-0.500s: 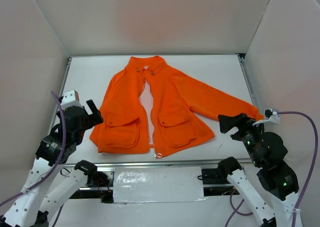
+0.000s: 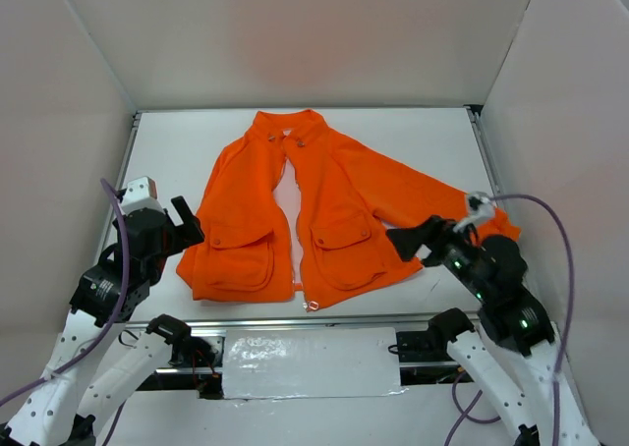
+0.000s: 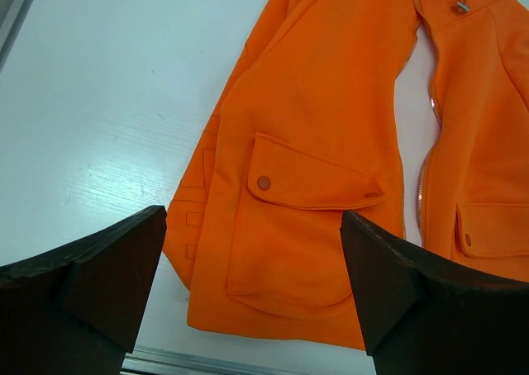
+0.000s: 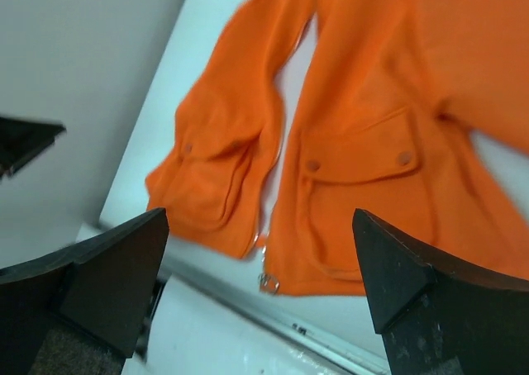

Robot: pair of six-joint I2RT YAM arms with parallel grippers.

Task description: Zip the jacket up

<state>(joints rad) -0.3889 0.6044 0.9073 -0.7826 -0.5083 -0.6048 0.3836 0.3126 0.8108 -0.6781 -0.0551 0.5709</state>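
Jacket (image 2: 334,200) lies flat, front up, mid-frame in top view on white table (image 2: 177,141), collar twd top of frame, zipper (image 2: 299,259) undone w/ pale lining showing. L gripper (image 2: 187,222) at frame left, jaws spread wide, holding nothing, near the jacket's left edge. R gripper (image 2: 413,238) right of centre, likewise spread & empty, by its right edge.

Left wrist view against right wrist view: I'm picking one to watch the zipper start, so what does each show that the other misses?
Only the left wrist: the collar end of the jacket, with a small silver toggle. Only the right wrist: the silver ring at the hem. Both: the front lying unzipped, flapped pockets, and its own open jaws, left gripper or right gripper.
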